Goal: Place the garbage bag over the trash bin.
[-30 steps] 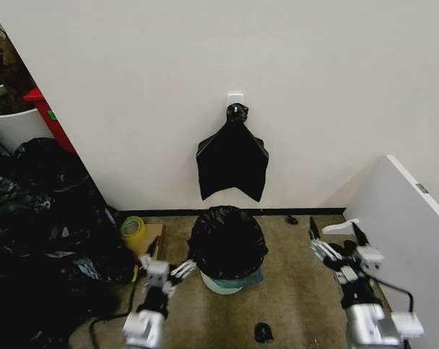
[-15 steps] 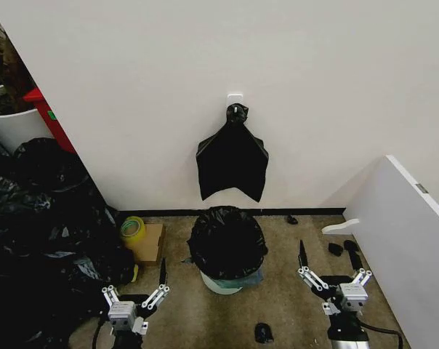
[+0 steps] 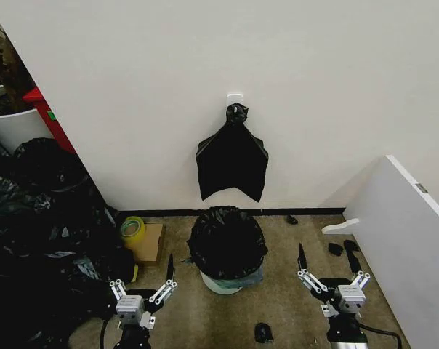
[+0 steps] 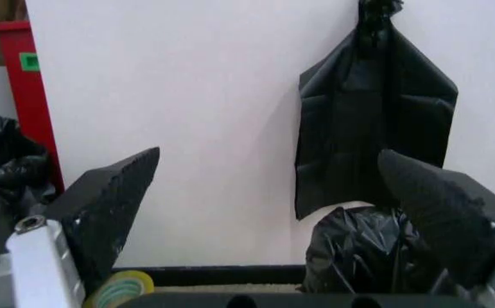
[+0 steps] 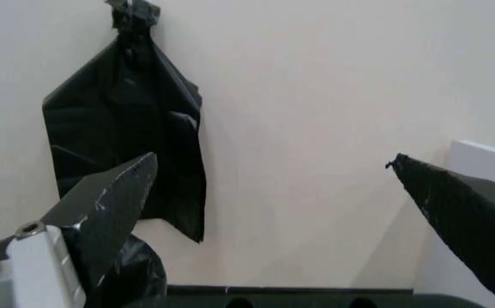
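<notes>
Already bagged: garbage bag [image 3: 227,240] covers trash bin [image 3: 221,283], between left gripper [image 3: 143,289] and right gripper [image 3: 334,278], both spread wide, empty. Likely done; next just retreat.

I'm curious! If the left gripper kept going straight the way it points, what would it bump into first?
Probably the white wall. The open left gripper aims between the hanging black bundle and red box; depth is unclear.

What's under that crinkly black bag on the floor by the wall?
The garbage bag is draped over the trash bin; just a pale greenish layer and the bin's white base below it peek out. Its rim and inside are covered.
</notes>
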Robot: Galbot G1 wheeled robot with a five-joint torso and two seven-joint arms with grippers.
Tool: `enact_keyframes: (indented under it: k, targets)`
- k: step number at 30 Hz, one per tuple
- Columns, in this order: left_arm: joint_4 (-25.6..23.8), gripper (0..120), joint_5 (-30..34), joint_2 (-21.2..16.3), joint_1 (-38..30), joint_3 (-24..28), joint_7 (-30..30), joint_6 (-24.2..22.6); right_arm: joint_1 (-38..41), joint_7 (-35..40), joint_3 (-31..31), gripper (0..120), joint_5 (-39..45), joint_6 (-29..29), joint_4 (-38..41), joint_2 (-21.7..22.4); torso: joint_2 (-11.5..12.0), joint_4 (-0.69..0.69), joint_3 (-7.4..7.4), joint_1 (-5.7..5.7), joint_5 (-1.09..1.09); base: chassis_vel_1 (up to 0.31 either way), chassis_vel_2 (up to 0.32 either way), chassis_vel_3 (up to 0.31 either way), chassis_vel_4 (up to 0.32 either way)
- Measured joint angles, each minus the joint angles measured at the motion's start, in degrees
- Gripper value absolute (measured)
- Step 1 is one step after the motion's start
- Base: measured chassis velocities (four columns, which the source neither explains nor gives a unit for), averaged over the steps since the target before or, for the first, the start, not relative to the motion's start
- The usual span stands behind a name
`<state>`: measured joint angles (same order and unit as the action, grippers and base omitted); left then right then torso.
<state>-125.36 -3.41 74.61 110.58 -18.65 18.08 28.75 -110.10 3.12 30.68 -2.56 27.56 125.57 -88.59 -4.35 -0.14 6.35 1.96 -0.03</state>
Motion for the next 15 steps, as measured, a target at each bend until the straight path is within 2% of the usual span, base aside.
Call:
enact_keyframes:
  k: [7, 15]
  targets:
    - [0.50, 100, -0.32, 0.79, -1.05, -0.18, 0.15, -1.05, 0.83, -0.81, -1.05, 100, 1.16, -1.45, 0.99, 0.06, 0.00, 0.00, 0.00, 0.00, -0.01, 0.000, 0.000, 0.000, 0.000]
    - [-0.45, 100, 1.02, 0.21, 2.24, -0.38, 0.13, -2.54, 3.20, -2.78, -0.19, 100, 5.78, -5.50, 4.40, 1.16, 0.00, 0.01, 0.00, 0.00, -0.01, 0.000, 0.000, 0.000, 0.000]
